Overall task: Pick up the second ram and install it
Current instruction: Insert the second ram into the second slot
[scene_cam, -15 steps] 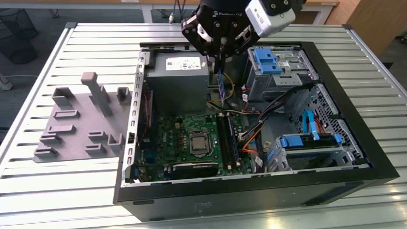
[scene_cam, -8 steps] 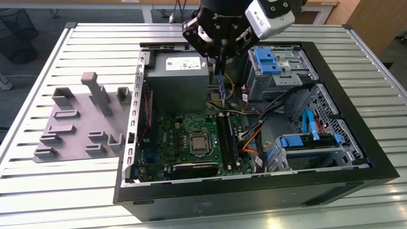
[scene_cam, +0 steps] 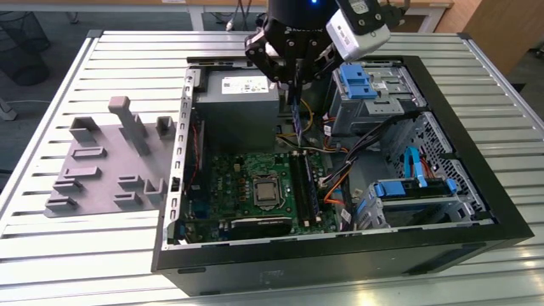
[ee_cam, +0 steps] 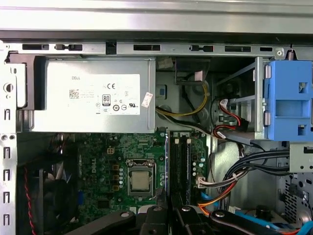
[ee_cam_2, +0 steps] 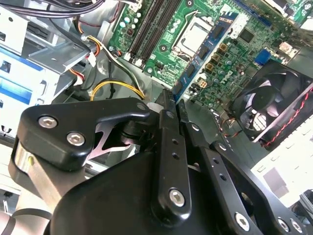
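Note:
In the exterior view my gripper (scene_cam: 293, 80) hangs over the open computer case (scene_cam: 476, 210), just to the right of the power supply. It is shut on the second ram (scene_cam: 295, 113), a thin blue-green strip pointing down from the fingers toward the motherboard (scene_cam: 246, 185). In the second wrist view the ram (ee_cam_2: 197, 68) runs out edge-on from the closed gripper (ee_cam_2: 173, 100). In the first wrist view the ram (ee_cam: 167, 161) is a thin line above the gripper (ee_cam: 168, 215), just beside the black slot rails (ee_cam: 180, 166). The strip is above the slot rails (scene_cam: 304, 188), not touching them.
A grey holder tray (scene_cam: 102, 166) with upright blocks lies on the table at the exterior view's left. Inside the case are the power supply (ee_cam: 93, 95), the CPU socket (ee_cam: 141, 181), blue drive brackets (scene_cam: 353, 80), loose cables (scene_cam: 340, 172) and a fan (ee_cam_2: 274, 103).

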Tool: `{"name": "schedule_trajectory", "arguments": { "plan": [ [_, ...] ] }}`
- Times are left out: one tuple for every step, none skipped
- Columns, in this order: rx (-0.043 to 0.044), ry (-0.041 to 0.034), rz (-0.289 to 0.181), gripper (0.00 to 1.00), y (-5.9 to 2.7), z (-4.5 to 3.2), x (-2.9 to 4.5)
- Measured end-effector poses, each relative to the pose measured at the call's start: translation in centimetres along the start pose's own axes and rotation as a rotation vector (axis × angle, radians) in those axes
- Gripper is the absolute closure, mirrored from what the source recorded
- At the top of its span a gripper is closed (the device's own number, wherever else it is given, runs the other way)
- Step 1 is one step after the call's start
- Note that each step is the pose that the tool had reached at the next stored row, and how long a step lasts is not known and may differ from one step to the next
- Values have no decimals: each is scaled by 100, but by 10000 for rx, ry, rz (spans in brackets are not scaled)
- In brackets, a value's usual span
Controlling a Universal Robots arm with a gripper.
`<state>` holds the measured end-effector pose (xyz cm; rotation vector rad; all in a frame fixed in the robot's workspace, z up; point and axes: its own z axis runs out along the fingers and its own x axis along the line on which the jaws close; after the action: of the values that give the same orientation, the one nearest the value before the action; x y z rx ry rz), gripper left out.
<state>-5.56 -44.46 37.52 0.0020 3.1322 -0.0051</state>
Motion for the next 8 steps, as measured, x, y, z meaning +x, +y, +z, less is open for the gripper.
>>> {"name": "schedule_trajectory", "arguments": {
  "plan": [
    [-1,-1,-1,86,0,5,-2],
    [-3,-1,-1,86,0,6,-4],
    [-4,0,0,86,0,6,-3],
    [-4,0,0,86,0,7,-4],
    [0,0,1,86,0,7,-4],
    [4,-1,0,86,-1,8,-4],
    [6,-1,0,86,-1,8,-4],
    [8,-1,0,86,-1,9,-5]
  ]
}}
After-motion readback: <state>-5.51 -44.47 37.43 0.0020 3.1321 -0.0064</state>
